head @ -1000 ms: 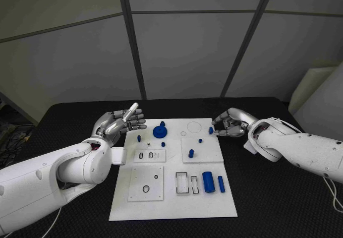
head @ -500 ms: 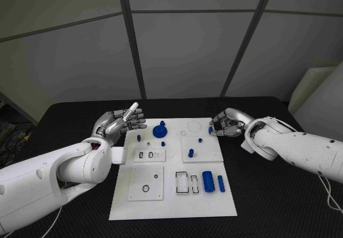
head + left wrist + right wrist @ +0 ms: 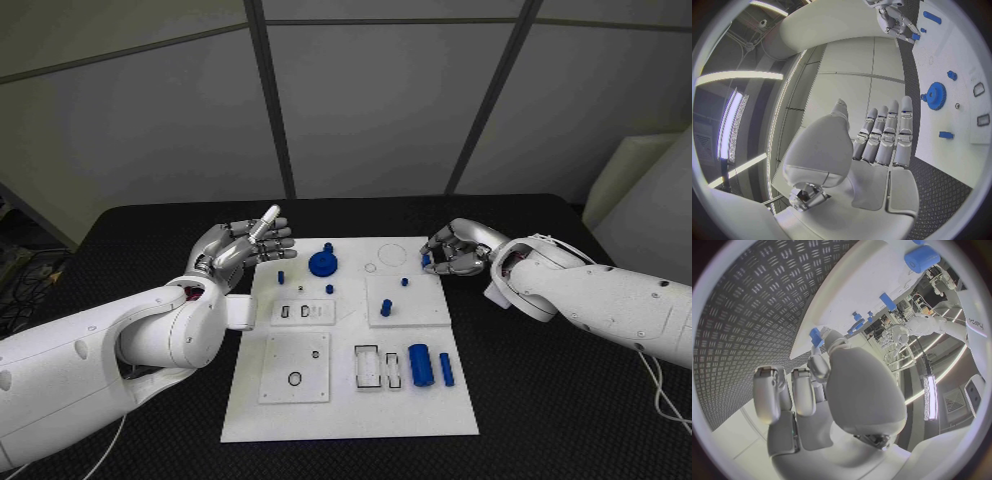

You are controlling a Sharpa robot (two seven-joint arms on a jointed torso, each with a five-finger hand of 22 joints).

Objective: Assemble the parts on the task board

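Grey wall panels (image 3: pixel 375 95) with dark seams fill upper frame; black table (image 3: pixel 562 400) below; white object (image 3: pixel 635 165) far right.

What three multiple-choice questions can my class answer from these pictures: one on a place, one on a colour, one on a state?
1. Where does the blue gear lie?
A. on the far half of the task board
B. at the board's near edge
C. off the board

2. What colour is the table?
A. white
B. black
C. blue

3. How is the left hand?
A. gripping a part
B. open and empty, fingers apart
C. pressed flat on the board

Answers:
1 A: the head view shows the gear on the white plate, up near its far edge.
2 B: black surface surrounds the white board on all sides.
3 B: the left wrist view shows bare palm and straight fingers with nothing between them.
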